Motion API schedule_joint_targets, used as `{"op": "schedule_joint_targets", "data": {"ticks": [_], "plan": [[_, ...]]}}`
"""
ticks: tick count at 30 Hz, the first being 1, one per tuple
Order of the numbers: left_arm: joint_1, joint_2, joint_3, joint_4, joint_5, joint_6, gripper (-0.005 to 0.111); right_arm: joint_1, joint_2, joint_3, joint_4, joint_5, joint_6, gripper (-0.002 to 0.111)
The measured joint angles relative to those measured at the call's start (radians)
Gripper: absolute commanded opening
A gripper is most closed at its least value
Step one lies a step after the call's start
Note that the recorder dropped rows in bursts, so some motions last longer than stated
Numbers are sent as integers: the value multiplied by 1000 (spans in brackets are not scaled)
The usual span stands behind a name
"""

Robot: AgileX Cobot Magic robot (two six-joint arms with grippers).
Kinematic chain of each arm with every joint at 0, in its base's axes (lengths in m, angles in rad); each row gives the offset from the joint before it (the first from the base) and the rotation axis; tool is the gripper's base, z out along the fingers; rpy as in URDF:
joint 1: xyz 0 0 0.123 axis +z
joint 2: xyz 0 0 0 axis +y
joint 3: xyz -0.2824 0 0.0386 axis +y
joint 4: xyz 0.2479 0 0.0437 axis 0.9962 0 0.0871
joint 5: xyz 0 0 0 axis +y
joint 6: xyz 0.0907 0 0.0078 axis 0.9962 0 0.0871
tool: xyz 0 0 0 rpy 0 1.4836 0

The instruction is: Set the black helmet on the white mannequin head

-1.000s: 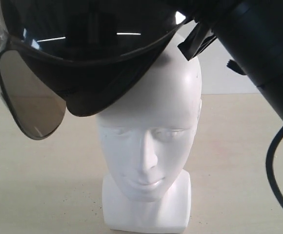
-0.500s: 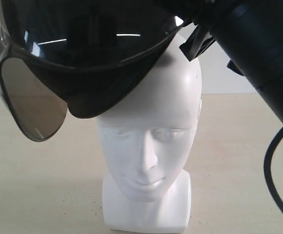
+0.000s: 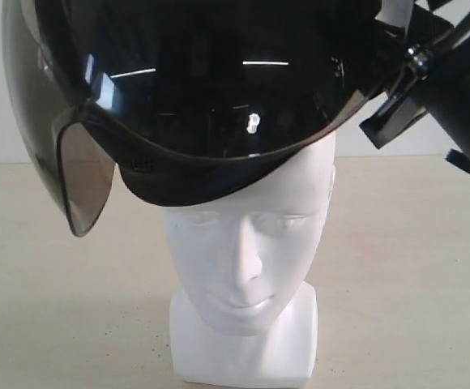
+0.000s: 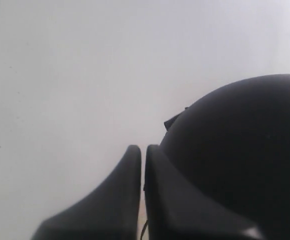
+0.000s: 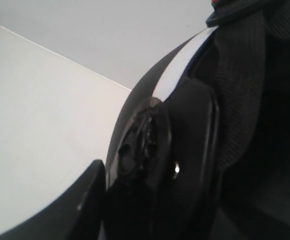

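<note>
Seeing the matte black open-face helmet sitting over the crown of the glossy white mannequin head in the exterior view. Its front rim crosses the forehead just above the moulded closed eyes. Face, nose, lips and blocky neck base are all uncovered.

Helmet is tilted: the rim is lower on the view's left and higher on the view's right, where the bare side of the head shows below it. I can't tell whether the lining is actually resting on the scalp.

The smoky translucent curved visor hangs off the helmet's left side in that view, clear of the face, with its lower tip about level with the brow.

Right gripper comes in from the upper right and is clamped on the helmet's rim. On the right wrist view I get one finger outside the shell, with the white trim strip and the black padded lining beyond it. The inner finger is lost in the dark padding.

Left gripper has both fingers pressed together with nothing visible between them. It's just beside the helmet's rounded shell; I can't confirm contact. Plain white wall behind it.

Head stands upright on the beige tabletop.
</note>
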Motion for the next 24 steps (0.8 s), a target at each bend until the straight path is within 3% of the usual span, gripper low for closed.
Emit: {"op": "schedule_joint_targets", "data": {"ticks": [11, 24], "plan": [[0, 44, -15, -169, 121, 166, 4, 0, -32, 69, 47, -18, -20, 0], [0, 212, -188, -210, 292, 208, 4, 0, -41, 111, 85, -44, -65, 0]]}}
